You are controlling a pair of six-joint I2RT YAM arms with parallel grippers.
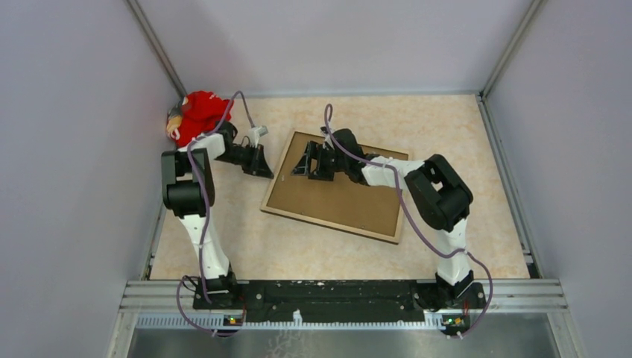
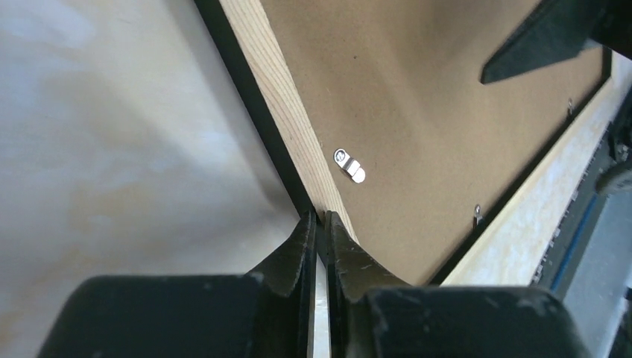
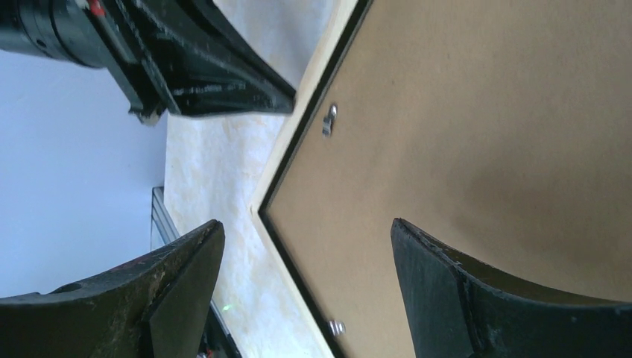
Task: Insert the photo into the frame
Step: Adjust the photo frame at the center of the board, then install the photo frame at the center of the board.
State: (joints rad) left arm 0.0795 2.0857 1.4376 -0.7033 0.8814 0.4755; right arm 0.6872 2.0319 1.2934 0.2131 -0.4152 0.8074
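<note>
The frame [image 2: 274, 89] is laid face down on the table [image 1: 447, 149], tan wood back upward, so that its recess can be reached from above. That recess is filled by the board [image 1: 339, 198], which sits inside the rim. Small metal clips [image 2: 349, 164] are seen lying on the board close to the edges. The photo is shown in no view. Whether it lies under the board cannot be told, so the progress of the task cannot be judged with confidence.

The left hand [image 2: 320, 221] is set low at the frame's left rim, its fingers pressed almost together with only a slit left between them. The tips are placed at the rim's outer edge. This is judged to be a posture for steadying the frame against sliding, or for prising at its edge. Whether anything is nipped cannot be made out.

The right hand [image 3: 305, 227] is held spread above the board's corner on the left hand's side and grips nothing. One finger is over the board and the other is over it too, inside the rim. It is judged to be placed for working a clip or lifting the board.
</note>
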